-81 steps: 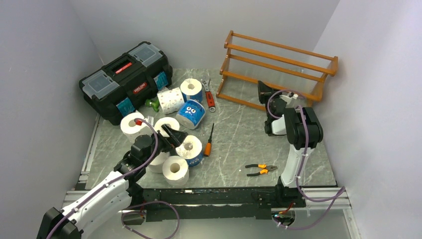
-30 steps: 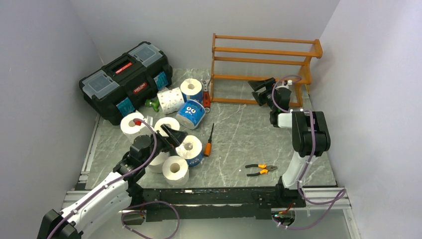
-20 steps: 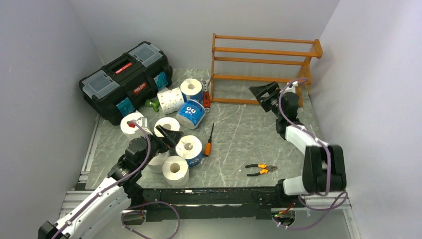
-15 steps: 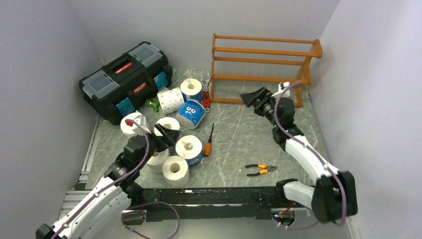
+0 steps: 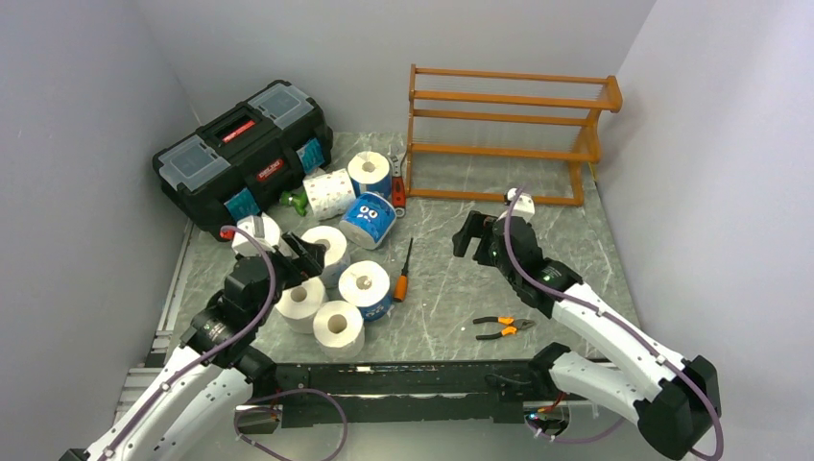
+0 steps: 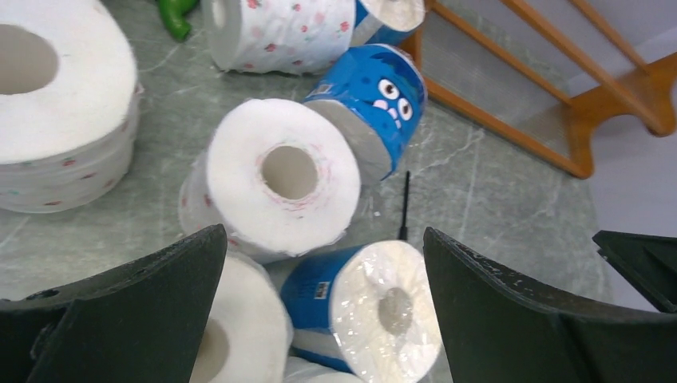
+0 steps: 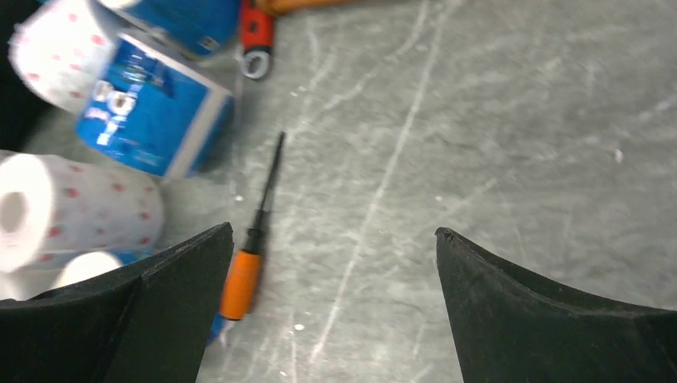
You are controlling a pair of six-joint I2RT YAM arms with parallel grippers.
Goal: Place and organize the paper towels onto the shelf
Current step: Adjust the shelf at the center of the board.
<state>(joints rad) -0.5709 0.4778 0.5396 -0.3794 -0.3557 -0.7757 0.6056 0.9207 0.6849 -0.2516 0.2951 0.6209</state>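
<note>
**FIRST PICK UNDER WAY, NO ROLL YET ON THE SHELF**

- Black toolbox (image 5: 240, 154): far left, rear. Not part of the job.
- Paper towels (image 5: 339, 327): eight rolls bunched on the left half of the table (image 5: 442, 206), in front of the toolbox. Five white, three blue-wrapped. Some on end, some on their sides, several touching.
- Left gripper (image 5: 299, 259): jaws spread wide, pinching nothing. Poised over the bunch. In the wrist view (image 6: 323, 239), framing a blue-wrapped roll, with a white roll just above it.
- Screwdriver (image 5: 403, 272): orange handle, just right of the bunch.
- Right gripper (image 5: 470, 240): jaws spread, nothing between them (image 7: 333, 233). Mid-table, over bare surface, facing the rolls.
- Pliers (image 5: 502, 327): front, right of centre.
- Shelf (image 5: 509, 125): rear right, upright against the back wall, close beside the rearmost roll. No roll seen on its tiers.

Judged step: approach to a first grasp, left side nearest.

Next move, as judged: straight descent over one roll, then a wide closure across its body without nudging the touching neighbours. After that, a long carry rightward to a tier.
</note>
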